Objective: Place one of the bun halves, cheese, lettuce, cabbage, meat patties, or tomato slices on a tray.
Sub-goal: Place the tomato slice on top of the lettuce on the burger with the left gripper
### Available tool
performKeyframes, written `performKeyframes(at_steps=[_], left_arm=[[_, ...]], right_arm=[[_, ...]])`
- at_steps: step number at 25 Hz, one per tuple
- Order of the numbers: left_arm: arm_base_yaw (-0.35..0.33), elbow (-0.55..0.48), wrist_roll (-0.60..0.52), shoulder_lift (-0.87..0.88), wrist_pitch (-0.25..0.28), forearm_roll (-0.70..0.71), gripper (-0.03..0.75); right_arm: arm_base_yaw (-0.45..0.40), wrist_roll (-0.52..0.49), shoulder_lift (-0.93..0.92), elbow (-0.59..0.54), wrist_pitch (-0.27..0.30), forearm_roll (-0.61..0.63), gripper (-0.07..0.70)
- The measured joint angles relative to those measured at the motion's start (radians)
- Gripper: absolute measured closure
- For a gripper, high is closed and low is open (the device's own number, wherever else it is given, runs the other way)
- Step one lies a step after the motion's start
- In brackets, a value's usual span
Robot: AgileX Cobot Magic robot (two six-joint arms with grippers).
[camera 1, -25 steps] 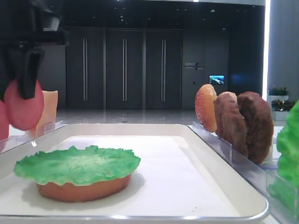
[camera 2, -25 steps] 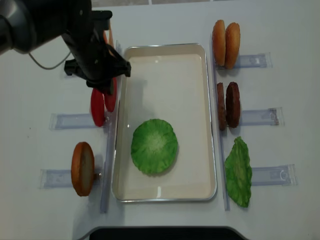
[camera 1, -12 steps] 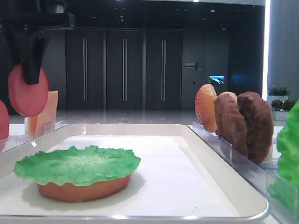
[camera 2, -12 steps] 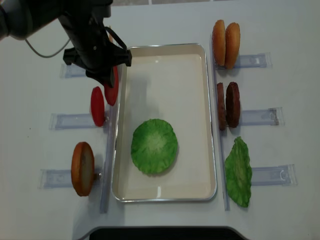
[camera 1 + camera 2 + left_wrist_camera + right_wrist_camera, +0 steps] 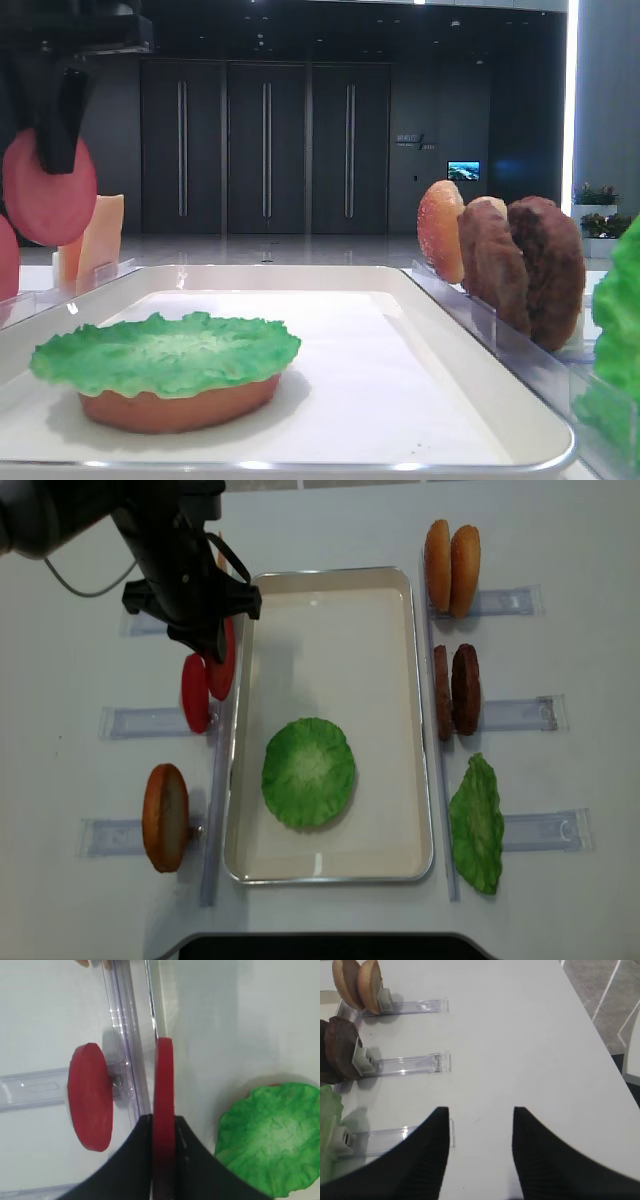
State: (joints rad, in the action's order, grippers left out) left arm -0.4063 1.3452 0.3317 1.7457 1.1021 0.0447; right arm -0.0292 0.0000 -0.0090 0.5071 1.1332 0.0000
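Note:
My left gripper [image 5: 214, 646] is shut on a red-pink tomato slice [image 5: 221, 668], which hangs upright on edge over the left rim of the white tray [image 5: 330, 573]. The left wrist view shows that slice [image 5: 163, 1075] edge-on, clamped between the black fingers [image 5: 137, 1155]. In the low view it [image 5: 50, 200] hangs in the air at the far left. A second tomato slice [image 5: 195, 693] stands in the holder beside it. In the tray lies a green lettuce leaf [image 5: 309, 772] on a bun half [image 5: 180, 405]. My right gripper [image 5: 480, 1109] is open over bare table.
Right of the tray, clear holders carry two bun halves [image 5: 451, 568], two meat patties [image 5: 455, 690] and a lettuce leaf [image 5: 477, 823]. On the left stand a bun half [image 5: 165, 817] and cheese slices [image 5: 100, 235]. The tray's far half [image 5: 340, 650] is bare.
The left gripper has lifted the tomato slice up out of its holder, away from the second slice. The right gripper and everything else stay put.

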Motion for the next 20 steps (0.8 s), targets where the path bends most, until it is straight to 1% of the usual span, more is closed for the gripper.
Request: performKeyframes(at_steps=[2,5,15,20], left_arm=[[0.0,0.0,-0.011,-0.005,0.019,-0.01,0.658],[0.0,0.0,-0.046,-0.017,0.029,-0.052,0.658],[0.0,-0.003,-0.165,-0.039,0.042,-0.167,0.658],[0.0,-0.007,-0.226,-0.039,0.04,-0.273,0.659]], right_arm=[[0.0,0.0,0.0,0.0,0.0,0.0,0.342],[0.0,0.0,0.0,0.0,0.0,0.0,0.342],[0.0,0.0,0.0,0.0,0.0,0.0,0.342],[0.0,0.0,0.0,0.0,0.0,0.0,0.342]])
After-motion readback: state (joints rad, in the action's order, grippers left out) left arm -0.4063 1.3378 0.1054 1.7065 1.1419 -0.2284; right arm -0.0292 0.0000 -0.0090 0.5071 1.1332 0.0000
